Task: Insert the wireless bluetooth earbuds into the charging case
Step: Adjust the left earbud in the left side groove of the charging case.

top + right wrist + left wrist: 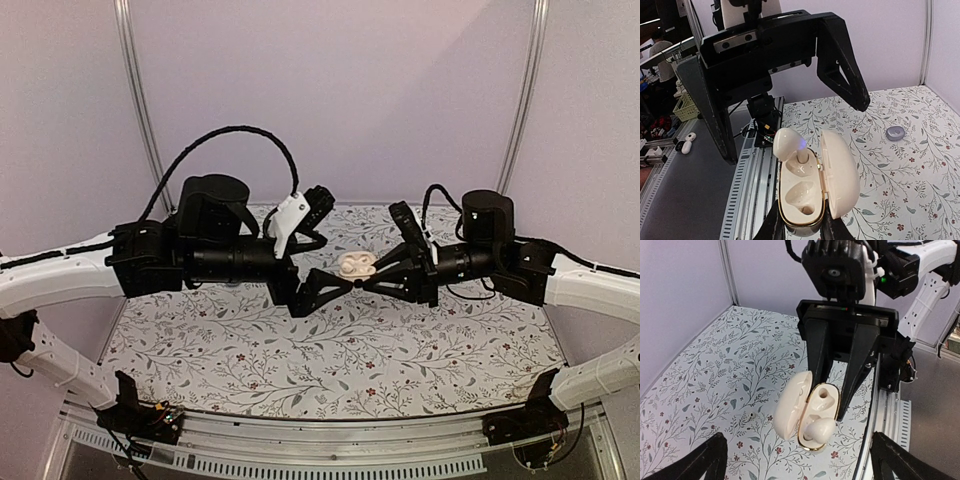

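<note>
Left gripper (345,284) spread wide, empty; right gripper (372,280) pinching open charging case (801,197)

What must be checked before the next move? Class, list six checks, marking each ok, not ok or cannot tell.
1. Right jaws hold the charging case: ok.
2. Lid open: ok.
3. Earbud fully seated: not ok, it stands proud of its slot.
4. Left jaws open, off the earbud: ok.
5. Second slot empty: ok.
6. Second earbud located: cannot tell.
</note>
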### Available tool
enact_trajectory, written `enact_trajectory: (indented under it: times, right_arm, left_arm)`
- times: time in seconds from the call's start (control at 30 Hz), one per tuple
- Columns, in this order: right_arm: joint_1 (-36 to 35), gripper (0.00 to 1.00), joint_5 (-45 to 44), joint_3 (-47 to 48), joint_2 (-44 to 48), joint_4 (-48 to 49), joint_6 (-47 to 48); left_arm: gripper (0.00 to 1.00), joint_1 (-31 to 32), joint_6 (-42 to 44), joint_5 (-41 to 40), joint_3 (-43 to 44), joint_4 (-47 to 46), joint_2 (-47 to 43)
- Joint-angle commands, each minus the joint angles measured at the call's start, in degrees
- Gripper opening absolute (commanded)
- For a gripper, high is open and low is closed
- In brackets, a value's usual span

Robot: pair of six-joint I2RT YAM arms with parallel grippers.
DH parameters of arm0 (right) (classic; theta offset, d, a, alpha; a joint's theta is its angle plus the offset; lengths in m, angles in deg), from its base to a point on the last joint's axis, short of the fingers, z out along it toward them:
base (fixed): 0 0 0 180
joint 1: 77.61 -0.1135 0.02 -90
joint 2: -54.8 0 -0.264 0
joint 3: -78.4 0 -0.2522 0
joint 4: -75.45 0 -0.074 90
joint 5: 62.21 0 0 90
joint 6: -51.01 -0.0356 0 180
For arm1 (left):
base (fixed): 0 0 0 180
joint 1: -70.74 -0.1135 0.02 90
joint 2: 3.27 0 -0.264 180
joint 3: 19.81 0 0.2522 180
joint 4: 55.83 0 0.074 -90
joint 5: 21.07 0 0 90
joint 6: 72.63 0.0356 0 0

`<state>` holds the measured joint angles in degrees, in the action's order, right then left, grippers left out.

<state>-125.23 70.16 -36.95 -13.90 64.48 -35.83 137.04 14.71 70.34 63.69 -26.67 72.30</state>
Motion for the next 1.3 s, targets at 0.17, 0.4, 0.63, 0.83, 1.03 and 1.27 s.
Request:
enact_trajectory:
  times: [0.17,0.4,0.63,0.83,1.03,1.27]
  right_arm:
    - [-0.46,0.0,1.97,1.75,-0.73,-1.11,1.28]
    - [-0.68,0.0,2.19,1.99,-0.64,-1.54,1.71]
    - [-0.85,0.0,2.28,2.1,-0.31,-1.73,1.81]
    - [-0.82,0.0,1.99,2.1,0.02,-1.64,1.68]
    - [-0.85,0.0,1.49,2.02,0.62,-0.91,1.28]
    - [-0.82,0.0,1.35,1.89,1.02,-0.66,0.95]
  left_arm:
    - [1.0,-3.0,-4.44,4.57,1.02,-2.41,1.08]
    - [0.99,-4.59,-6.13,4.92,1.1,-3.16,1.55]
    - [0.96,-5.39,-6.55,5.62,0.97,-3.05,2.2]
    - [0.94,-5.61,-6.54,5.56,1.0,-2.92,2.65]
    - [0.94,-5.66,-6.89,5.28,1.06,-2.33,3.0]
    - [0.97,-5.82,-8.91,0.65,2.84,-1.23,3.35]
